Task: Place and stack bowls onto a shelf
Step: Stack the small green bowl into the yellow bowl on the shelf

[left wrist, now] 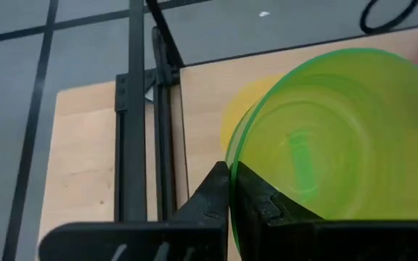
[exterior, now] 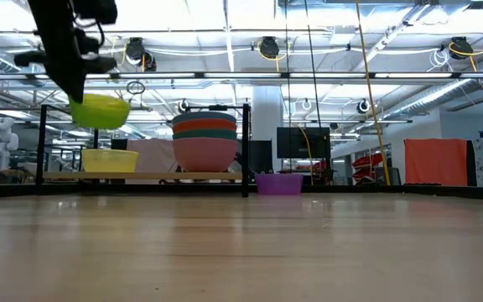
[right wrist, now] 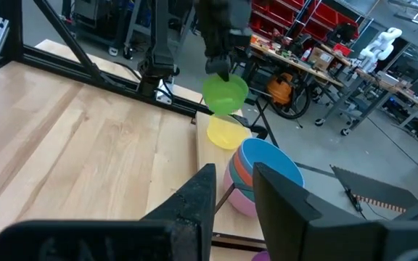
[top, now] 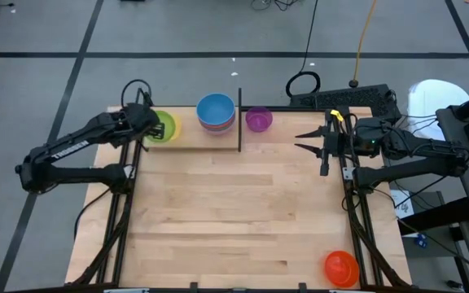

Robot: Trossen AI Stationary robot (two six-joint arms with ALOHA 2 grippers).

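Left wrist view: left hand [left wrist: 231, 190] grips green bowl [left wrist: 339, 138], no writing legible

Overhead, table-level and wrist views all share the shelf [top: 194, 142] end.

A light-wood surface [top: 234, 220] fills the middle of the high view, on grey floor [top: 177, 28] crossed by dark lines. At upper right lie a black textured mat, a coiled black cable [top: 303, 83] (looped) and a yellow cable [top: 365, 32].
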